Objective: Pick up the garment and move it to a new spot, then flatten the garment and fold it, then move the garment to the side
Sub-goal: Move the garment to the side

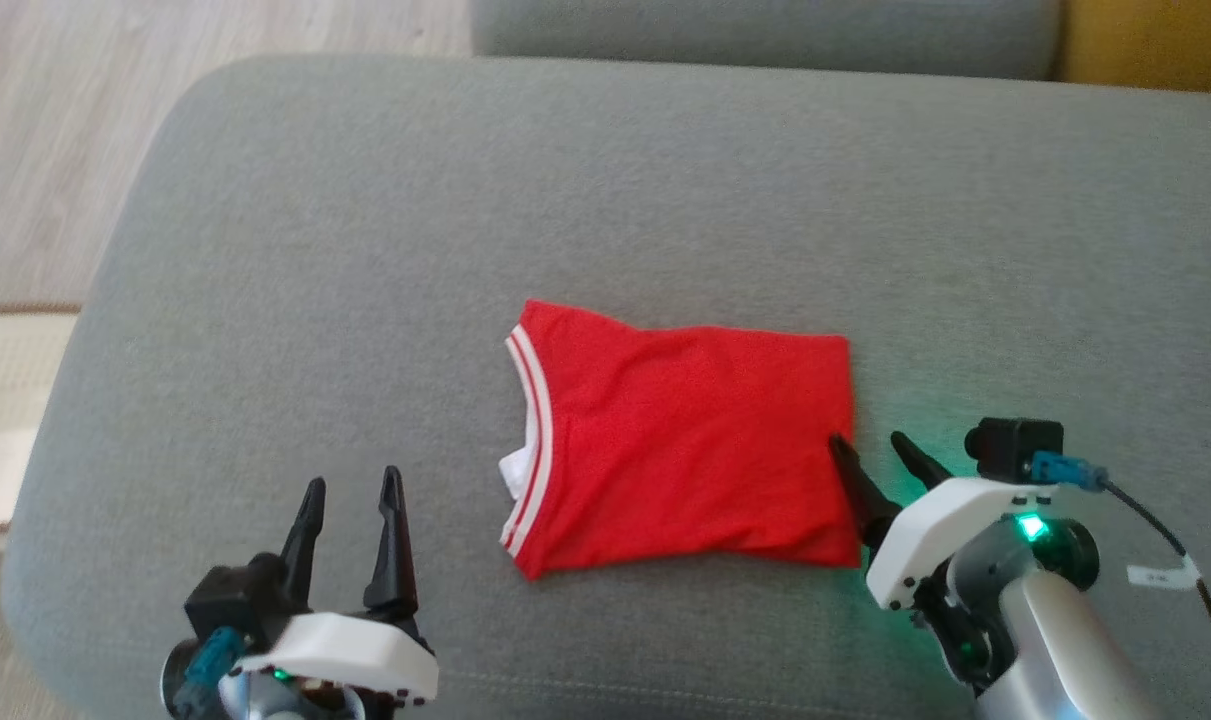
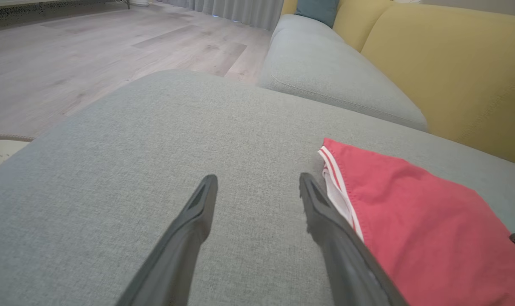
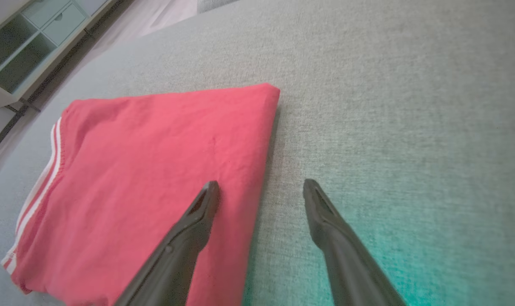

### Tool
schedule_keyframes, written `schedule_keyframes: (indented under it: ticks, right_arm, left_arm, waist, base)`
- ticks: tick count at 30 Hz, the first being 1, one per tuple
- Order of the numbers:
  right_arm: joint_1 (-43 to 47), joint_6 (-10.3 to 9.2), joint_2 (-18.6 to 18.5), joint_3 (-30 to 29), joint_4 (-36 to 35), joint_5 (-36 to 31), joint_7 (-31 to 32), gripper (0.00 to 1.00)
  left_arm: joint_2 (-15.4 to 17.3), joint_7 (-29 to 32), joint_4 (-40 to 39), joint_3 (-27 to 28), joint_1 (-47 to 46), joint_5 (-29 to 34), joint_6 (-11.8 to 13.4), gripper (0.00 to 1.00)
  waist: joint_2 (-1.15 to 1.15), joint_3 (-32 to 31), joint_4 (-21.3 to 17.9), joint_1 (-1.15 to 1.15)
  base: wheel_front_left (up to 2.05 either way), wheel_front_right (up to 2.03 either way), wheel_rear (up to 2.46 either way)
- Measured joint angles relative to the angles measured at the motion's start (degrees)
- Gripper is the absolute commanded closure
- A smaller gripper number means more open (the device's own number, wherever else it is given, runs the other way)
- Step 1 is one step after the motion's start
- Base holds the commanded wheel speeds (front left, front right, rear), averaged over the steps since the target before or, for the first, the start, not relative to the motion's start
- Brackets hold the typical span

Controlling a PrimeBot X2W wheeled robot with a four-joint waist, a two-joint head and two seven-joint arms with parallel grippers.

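Observation:
A red garment [image 1: 685, 440] with a white-striped collar lies folded into a rectangle on the grey sofa cushion [image 1: 365, 250]. The collar edge faces left. My right gripper [image 1: 870, 445] stands open at the garment's right edge, one finger over the red cloth [image 3: 155, 170] and the other over bare cushion. In the right wrist view, the right gripper [image 3: 260, 183] straddles that edge with nothing held. My left gripper [image 1: 353, 485] is open over bare cushion, left of the collar. In the left wrist view, the left gripper [image 2: 258, 178] has the garment [image 2: 427, 221] just beyond its right finger.
The cushion's left edge drops to a pale wooden floor [image 1: 55, 120] with a light basket [image 1: 5, 400]. A second grey cushion [image 2: 325, 72] and a yellow backrest [image 2: 453, 68] lie beyond. A cabinet [image 3: 32, 38] stands past the sofa.

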Motion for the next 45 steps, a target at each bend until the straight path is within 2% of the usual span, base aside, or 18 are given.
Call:
schedule_keyframes:
  ticks: [8, 9, 10, 12, 13, 14, 22, 28, 34, 45]
  right_arm:
    - [-2.8, 0.0, -0.1, -0.4, 5.0, 0.5, 1.5, 0.0]
    - [-2.9, 0.0, -0.1, -0.1, 5.4, 1.1, 1.9, 0.19]
    - [-3.2, 0.0, -0.1, 0.4, 5.8, 1.8, 2.4, 0.54]
    - [-3.6, 0.0, -0.2, 1.2, 6.3, 3.1, 3.7, 0.7]
    - [-3.7, 0.0, -0.2, 1.6, 6.5, 3.6, 4.1, 0.81]
    - [-3.7, 0.0, -0.2, 2.0, 6.8, 4.0, 4.1, 1.0]
    - [-5.2, 0.0, -0.3, 2.2, 6.9, 4.8, 2.0, 1.0]
    - [-6.2, 0.0, -3.2, -0.4, 4.7, 3.9, 0.7, 1.0]
    - [-6.6, 0.0, -5.2, -3.6, 0.0, 2.6, 0.4, 1.0]
    - [-7.0, 0.0, -4.5, -6.0, -6.8, 1.6, 0.5, 1.0]
  left_arm:
    - [-0.7, 0.0, 0.7, 0.8, -0.7, 0.6, -1.0, 0.0]
    - [-0.8, 0.0, 0.8, 1.1, -0.7, 0.6, -1.0, 0.0]
    - [-0.9, 0.0, 0.8, 1.2, -0.7, 0.6, -1.0, 0.0]
    - [-1.1, 0.0, 0.8, 1.5, -0.7, 1.1, -1.2, 0.0]
    - [-1.3, 0.0, 0.8, 1.5, -0.7, 1.1, -1.2, 0.0]
    - [-1.4, 0.0, 0.8, 1.6, -0.6, 1.2, -1.2, 0.0]
    - [-1.5, 0.0, 0.5, 2.0, -0.6, 2.1, -1.5, 0.0]
    - [-1.6, 0.0, 0.3, 2.2, -0.7, 3.0, -2.1, 0.0]
    - [-1.6, 0.0, -0.1, 2.0, -1.0, 4.1, -2.9, 0.0]
    - [-0.5, 0.1, -0.9, 1.6, -4.6, 5.8, -3.0, 0.0]
  waist:
    - [0.0, 1.3, 3.2, 0.0]
    - [0.0, 1.1, 3.4, 0.0]
    - [0.0, 0.9, 3.5, 0.0]
    - [0.0, 0.7, 3.6, 0.0]
    - [0.0, 0.6, 3.6, 0.0]
    - [0.0, 0.6, 3.5, 0.0]
    - [0.0, 1.3, 0.3, 0.0]
    - [0.0, 1.6, -3.3, 0.0]
    - [0.0, 2.6, -9.5, 0.0]
    - [0.0, 6.2, -22.6, 0.0]
  base:
    - [0.0, 0.0, 0.0]
    - [0.0, 0.0, 0.0]
    - [0.0, 0.0, 0.0]
    - [0.0, 0.0, 0.0]
    - [0.0, 0.0, 0.0]
    - [0.0, 0.0, 0.0]
    - [0.0, 0.0, 0.0]
    - [0.0, 0.0, 0.0]
    - [0.0, 0.0, 0.0]
    - [0.0, 0.0, 0.0]
